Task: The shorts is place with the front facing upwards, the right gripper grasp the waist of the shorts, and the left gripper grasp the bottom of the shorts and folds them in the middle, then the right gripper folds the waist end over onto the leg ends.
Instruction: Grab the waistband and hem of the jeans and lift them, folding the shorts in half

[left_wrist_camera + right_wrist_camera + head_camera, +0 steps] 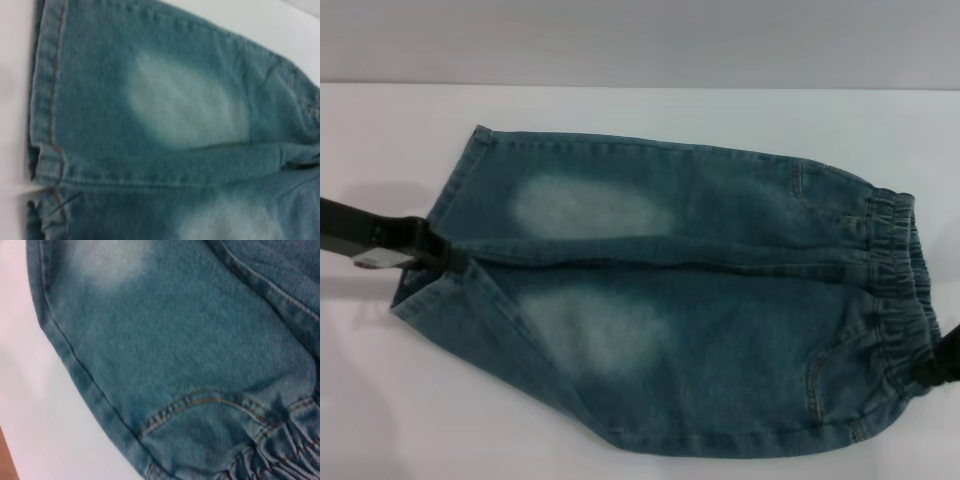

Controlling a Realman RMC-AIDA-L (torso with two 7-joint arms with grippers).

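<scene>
Partly lifted: shorts point(680, 300), grippers at ends

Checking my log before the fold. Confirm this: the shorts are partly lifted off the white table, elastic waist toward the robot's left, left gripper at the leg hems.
One thing is wrong: the waist is toward the robot's right, as the head view shows. The shorts are partly lifted off the white table, and the left gripper is at the leg hems.

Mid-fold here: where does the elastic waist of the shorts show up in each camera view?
Head view: the waist is at the right end of the shorts, by the right gripper.
Left wrist view: not in it; only the legs and hem.
Right wrist view: the waist fills the lower right corner.
Shared landmark: the nearer pale faded patch.
</scene>
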